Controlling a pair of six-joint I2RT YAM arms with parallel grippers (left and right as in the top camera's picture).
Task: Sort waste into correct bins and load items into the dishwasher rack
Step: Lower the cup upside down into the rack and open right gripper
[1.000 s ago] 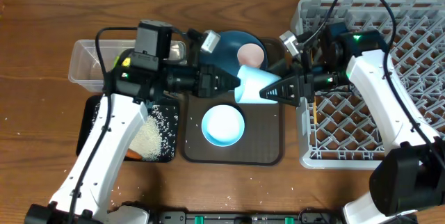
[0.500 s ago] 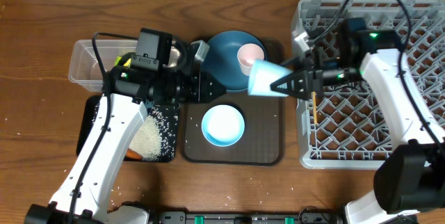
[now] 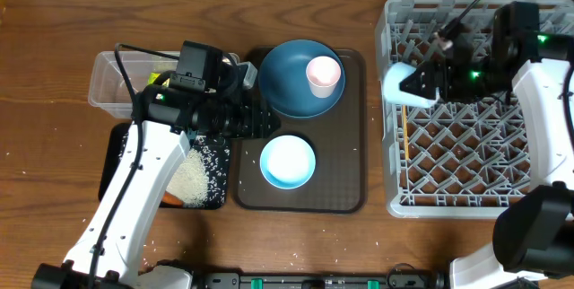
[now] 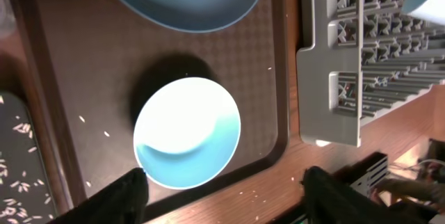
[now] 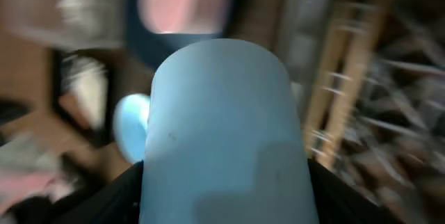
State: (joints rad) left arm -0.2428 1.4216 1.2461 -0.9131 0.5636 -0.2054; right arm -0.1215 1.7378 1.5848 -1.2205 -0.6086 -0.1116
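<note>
Firstly, surface: brown wooden table, filling the overhead view almost entirely; a strip of white shows beyond it along the top edge.
Change, light blue cup: a second ago it hung over the brown serving tray between both grippers; it now lies sideways above the left edge of the dishwasher rack.
Change, left gripper: it has drawn back to the serving tray's left rim and let go; its jaws stand wide apart with nothing between them.
Right gripper: closed around the light blue cup and carrying it alone.
Brown serving tray: blue plate at the far end, pink cup standing on it; white bowl upright just beside the plate; stray rice grains on the mat.
Dishwasher rack: wooden chopsticks lie along its left side.
Black tray: heap of rice; orange carrot piece at the near edge.
Clear tub: behind the black tray; yellow-green wrapper at its right end, partly hidden by the left arm; whether it lies inside cannot be told.
</note>
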